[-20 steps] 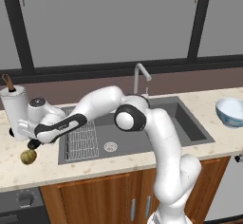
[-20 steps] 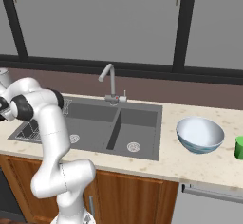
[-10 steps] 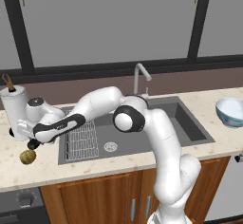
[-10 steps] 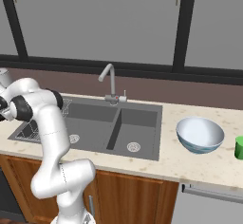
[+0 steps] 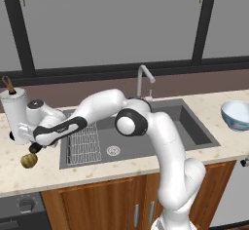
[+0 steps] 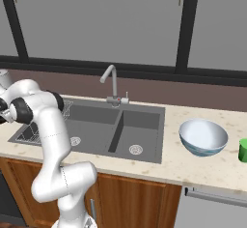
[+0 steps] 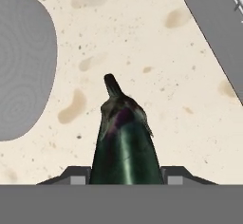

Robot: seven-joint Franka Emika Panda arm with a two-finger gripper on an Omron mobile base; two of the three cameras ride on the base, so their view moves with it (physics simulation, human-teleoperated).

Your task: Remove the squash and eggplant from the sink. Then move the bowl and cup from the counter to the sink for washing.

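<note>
The gripper (image 7: pixel 124 176) pinches the eggplant (image 7: pixel 124 147) between its jaws over the counter (image 7: pixel 156 52) left of the sink (image 5: pixel 146 136), the eggplant's long axis running along the fingers with its stem pointing outward from the hand.

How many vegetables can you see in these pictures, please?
2. The squash lies on the counter left of the sink. The eggplant is held between the gripper fingers, above the counter. Others may be hidden behind the arm.

Large dark-framed windows (image 6: pixel 96 24), brown backsplash (image 6: pixel 202 96), wooden cabinets (image 6: pixel 140 198) below.
</note>
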